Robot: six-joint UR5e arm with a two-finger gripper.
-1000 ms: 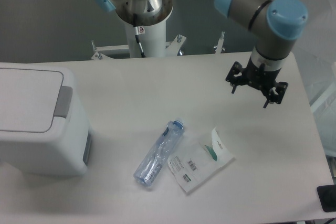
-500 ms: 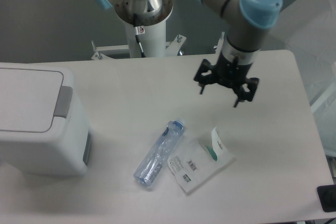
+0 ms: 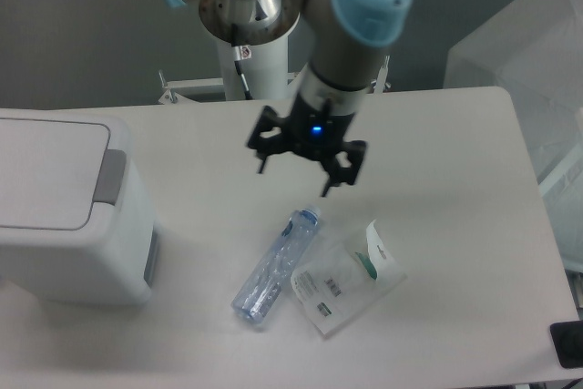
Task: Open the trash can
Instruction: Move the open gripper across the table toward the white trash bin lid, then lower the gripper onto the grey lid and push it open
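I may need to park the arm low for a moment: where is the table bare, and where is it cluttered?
Bare: the strip between the trash can and the gripper, and the table's right side beyond the packet. Crowded: front centre, where the bottle and packet lie side by side, just below the gripper.

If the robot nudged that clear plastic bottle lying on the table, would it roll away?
Probably: the bottle lies on its side and looks round. It seems empty, so likely light and easily shoved. The packet touching its right side might stop it rolling that way.
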